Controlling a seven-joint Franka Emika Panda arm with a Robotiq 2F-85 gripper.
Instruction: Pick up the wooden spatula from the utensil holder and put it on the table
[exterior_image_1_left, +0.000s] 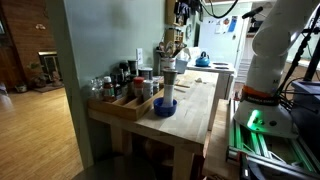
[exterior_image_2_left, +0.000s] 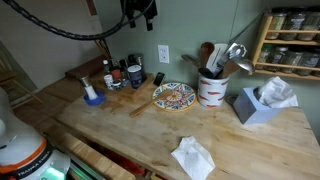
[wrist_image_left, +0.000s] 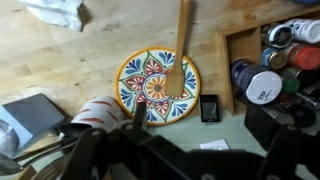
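Observation:
The wooden spatula (exterior_image_2_left: 146, 98) lies flat on the light-wood table (exterior_image_2_left: 130, 135). Its blade rests on a colourful painted plate (exterior_image_2_left: 173, 96). In the wrist view the spatula (wrist_image_left: 181, 40) runs from the plate (wrist_image_left: 150, 90) up across the planks. The white, red-striped utensil holder (exterior_image_2_left: 210, 90) stands beside the plate and holds several other utensils. It also shows in the wrist view (wrist_image_left: 98, 110). My gripper (exterior_image_2_left: 140, 12) hangs high above the spatula. In the wrist view the gripper (wrist_image_left: 190, 130) is open and empty.
A wooden tray of jars (exterior_image_2_left: 112, 74) and a blue bowl with a bottle (exterior_image_2_left: 92, 96) stand beside the plate. A small black device (wrist_image_left: 209, 108) lies by the plate. A tissue box (exterior_image_2_left: 262, 102) and crumpled paper (exterior_image_2_left: 192, 157) are on the table. A spice rack (exterior_image_2_left: 290, 40) hangs behind.

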